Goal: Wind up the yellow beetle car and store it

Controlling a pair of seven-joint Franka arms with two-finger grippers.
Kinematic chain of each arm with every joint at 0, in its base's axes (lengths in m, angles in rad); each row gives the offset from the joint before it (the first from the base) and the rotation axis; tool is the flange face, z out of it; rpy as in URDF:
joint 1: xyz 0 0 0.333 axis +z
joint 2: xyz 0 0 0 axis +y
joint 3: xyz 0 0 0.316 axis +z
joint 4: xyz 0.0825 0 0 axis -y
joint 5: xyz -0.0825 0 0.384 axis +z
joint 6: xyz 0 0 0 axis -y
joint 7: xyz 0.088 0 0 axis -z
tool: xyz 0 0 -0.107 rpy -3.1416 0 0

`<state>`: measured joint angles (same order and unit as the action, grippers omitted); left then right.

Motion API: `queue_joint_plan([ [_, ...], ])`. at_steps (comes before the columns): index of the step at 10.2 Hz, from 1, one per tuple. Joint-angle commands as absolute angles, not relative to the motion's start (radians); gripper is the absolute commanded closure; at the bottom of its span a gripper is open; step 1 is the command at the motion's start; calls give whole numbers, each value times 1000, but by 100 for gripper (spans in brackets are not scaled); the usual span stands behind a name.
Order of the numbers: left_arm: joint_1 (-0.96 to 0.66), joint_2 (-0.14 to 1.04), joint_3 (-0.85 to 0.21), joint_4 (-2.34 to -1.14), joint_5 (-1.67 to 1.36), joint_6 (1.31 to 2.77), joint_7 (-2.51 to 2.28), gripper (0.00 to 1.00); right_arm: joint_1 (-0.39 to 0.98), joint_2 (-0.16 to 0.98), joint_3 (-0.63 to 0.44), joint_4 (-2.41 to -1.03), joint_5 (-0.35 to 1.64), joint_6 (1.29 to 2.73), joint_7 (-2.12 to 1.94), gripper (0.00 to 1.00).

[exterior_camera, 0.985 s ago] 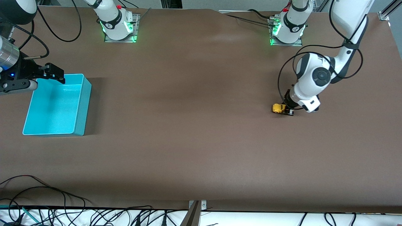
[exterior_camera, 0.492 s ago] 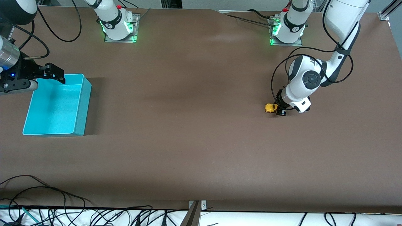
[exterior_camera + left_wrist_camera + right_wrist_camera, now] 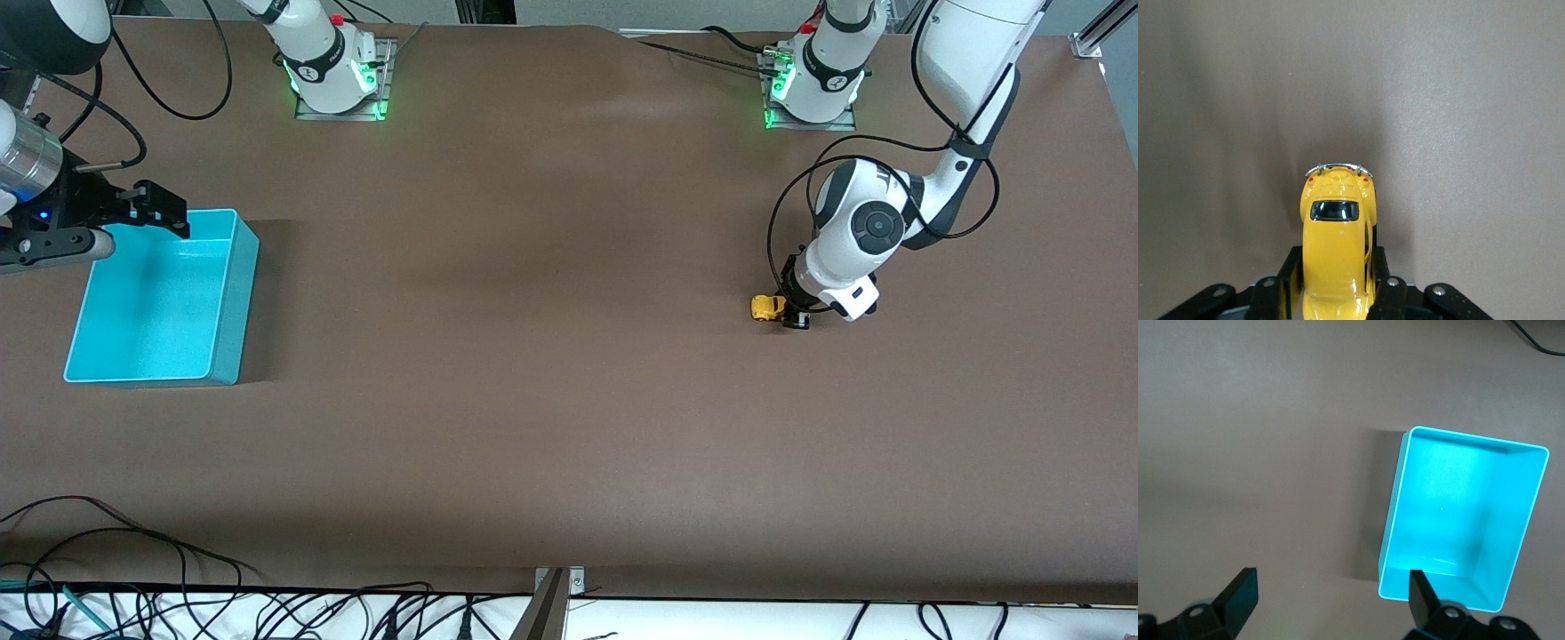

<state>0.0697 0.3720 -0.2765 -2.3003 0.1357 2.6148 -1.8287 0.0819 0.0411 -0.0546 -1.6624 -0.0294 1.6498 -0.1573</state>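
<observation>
Because winding needs wheel contact, we see the left gripper (image 3: 1336, 293) clamping the yellow beetle car (image 3: 1336, 250) low on the desk (image 3: 551, 373); the right gripper (image 3: 1328, 597) waits, fingers spread, over the turquoise bin (image 3: 1395, 520) at the desk's right-arm end.

My left claw (image 3: 1336, 293) is clamped on the car (image 3: 767, 308), a finger (image 3: 1288, 283) pressed to each flank of its body. It is a tiny bright-yellow beetle (image 3: 1336, 247) with a rounded shell, a dark window on top, a chrome bumper and two small red lights at the end pointing away from my claw. It sits upright and level, low at the table (image 3: 551, 373), toward the left arm's end, about midway between the table's long edges.
</observation>
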Motion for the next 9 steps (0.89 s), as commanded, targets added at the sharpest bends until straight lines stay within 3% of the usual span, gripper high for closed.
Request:
queue_joint_plan([
  [1,119,452,-265,-2272,235,2631,-1841,100,83,37,-55,-1660,-12,1637,-172,0],
  [9,328,498,-262,-2238,441,2631,-1841,100,103,38,-43,-1661,-12,1637,-170,0],
])
